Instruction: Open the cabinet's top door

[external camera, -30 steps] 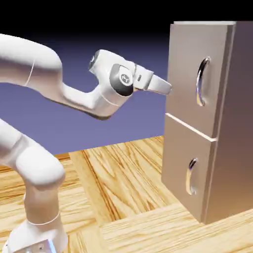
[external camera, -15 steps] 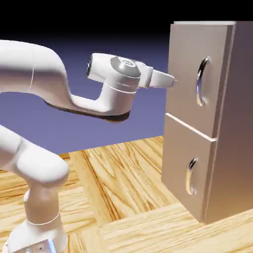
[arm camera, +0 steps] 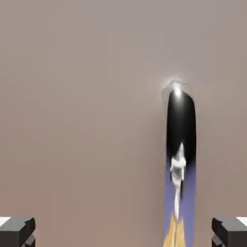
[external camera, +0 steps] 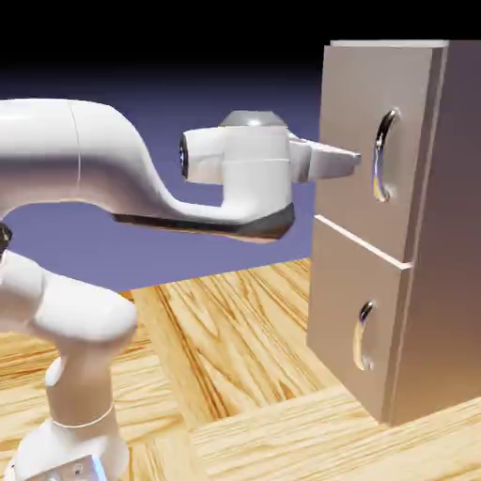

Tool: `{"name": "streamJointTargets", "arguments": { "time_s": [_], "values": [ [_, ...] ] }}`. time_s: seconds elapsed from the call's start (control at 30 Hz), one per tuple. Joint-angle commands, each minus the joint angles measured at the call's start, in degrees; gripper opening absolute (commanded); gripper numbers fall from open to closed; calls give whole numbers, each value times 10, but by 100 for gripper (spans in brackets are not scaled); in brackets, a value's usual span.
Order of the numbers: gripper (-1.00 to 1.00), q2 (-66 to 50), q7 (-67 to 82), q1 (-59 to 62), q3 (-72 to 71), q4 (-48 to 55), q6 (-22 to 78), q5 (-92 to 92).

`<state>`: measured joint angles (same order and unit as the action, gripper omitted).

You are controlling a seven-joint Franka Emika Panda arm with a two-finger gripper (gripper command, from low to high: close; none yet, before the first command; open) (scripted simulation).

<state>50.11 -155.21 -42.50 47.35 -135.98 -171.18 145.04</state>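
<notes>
Hand view: we see the gripper [arm camera: 123, 231] spread wide before the top door [external camera: 362, 131]; its rigid, slick-looking chrome handle [arm camera: 181, 144] (off-centre right) seems the only hold.

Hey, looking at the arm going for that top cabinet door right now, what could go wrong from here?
1. In the hand view the top door's handle sits right of the midpoint between the gripper's fingertips, so closing now might catch it off-centre or slip.
2. The open gripper is already close to the top door; pushing straight on could hit the panel beside the handle.
3. The door is fully shut, so a weak grip may slide off the curved chrome when pulling.
</notes>
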Motion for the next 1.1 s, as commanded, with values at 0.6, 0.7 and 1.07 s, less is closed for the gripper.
{"name": "streamJointTargets", "arguments": {
  "time_s": [0.6, 0.7, 1.07],
  "values": [
    [-100, -47, -108, -14, 3, 16, 79, 71],
    [-100, -51, -108, 49, -53, -16, 102, 33],
    [-100, -43, -108, 276, -277, -106, 151, -119]
  ]
}}
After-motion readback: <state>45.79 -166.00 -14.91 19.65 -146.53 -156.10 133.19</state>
